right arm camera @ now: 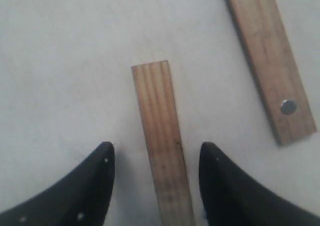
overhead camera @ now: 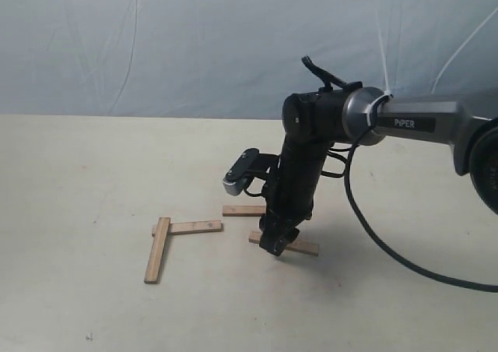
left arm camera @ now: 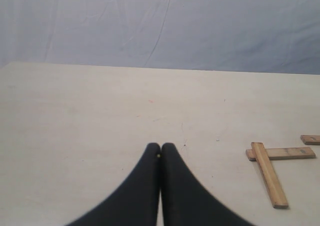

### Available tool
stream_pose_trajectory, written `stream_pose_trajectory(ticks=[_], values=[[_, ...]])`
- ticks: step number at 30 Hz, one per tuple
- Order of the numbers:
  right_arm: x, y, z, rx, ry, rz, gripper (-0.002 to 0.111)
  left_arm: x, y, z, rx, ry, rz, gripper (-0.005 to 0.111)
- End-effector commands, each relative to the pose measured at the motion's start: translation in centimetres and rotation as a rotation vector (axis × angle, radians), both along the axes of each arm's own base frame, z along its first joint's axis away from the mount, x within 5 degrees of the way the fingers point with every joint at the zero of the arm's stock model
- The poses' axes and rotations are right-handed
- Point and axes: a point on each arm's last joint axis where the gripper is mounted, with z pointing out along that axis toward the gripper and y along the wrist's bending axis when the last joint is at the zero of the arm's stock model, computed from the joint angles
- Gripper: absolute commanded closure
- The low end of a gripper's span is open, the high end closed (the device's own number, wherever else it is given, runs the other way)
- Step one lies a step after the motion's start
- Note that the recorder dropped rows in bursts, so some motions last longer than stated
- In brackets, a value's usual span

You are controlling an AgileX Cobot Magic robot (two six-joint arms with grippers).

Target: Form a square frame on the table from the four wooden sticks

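Four wooden sticks lie on the cream table (overhead camera: 78, 181). Two form an L: an upright one (overhead camera: 157, 250) overlaps the end of a flat one (overhead camera: 189, 227). A third stick (overhead camera: 243, 210) lies just behind my right gripper (overhead camera: 278, 247). The fourth stick (overhead camera: 305, 247) lies slanted beneath that gripper. In the right wrist view the gripper (right arm camera: 157, 148) is open and straddles the fourth stick (right arm camera: 161, 136), with a gap on each side. The third stick (right arm camera: 268, 56) shows a small metal dot. My left gripper (left arm camera: 160, 147) is shut and empty over bare table, well away from the L-shaped pair (left arm camera: 269, 174).
A blue-grey wrinkled backdrop (overhead camera: 194, 40) rises behind the table. A black cable (overhead camera: 389, 251) runs from the right arm across the table at the right. The left arm does not show in the exterior view.
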Motion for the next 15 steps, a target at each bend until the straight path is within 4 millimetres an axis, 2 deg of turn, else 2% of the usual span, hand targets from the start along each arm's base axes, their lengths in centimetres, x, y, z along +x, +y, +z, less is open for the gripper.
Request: stream_pose_trajectory(ticks=[1, 8, 11, 14, 15], values=[[0.1, 0.0, -0.1, -0.001, -0.017, 0.021, 0.059, 0.0, 0.0, -0.1, 0.007, 0.000, 0.000, 0.107], [0.0, -0.1, -2.2, -0.034, 0.023, 0.032, 0.061, 0.0, 0.0, -0.1, 0.007, 0.000, 0.000, 0.107], [0.0, -0.2, -2.5, -0.051, 0.024, 0.034, 0.077, 0.0, 0.0, -0.1, 0.007, 0.000, 0.000, 0.107], [0.0, -0.5, -2.5, -0.091, 0.030, -0.001, 0.108, 0.0, 0.0, -0.1, 0.007, 0.000, 0.000, 0.107], [0.0, -0.6, -2.4, -0.098, 0.034, -0.023, 0.108, 0.0, 0.0, -0.1, 0.007, 0.000, 0.000, 0.107]])
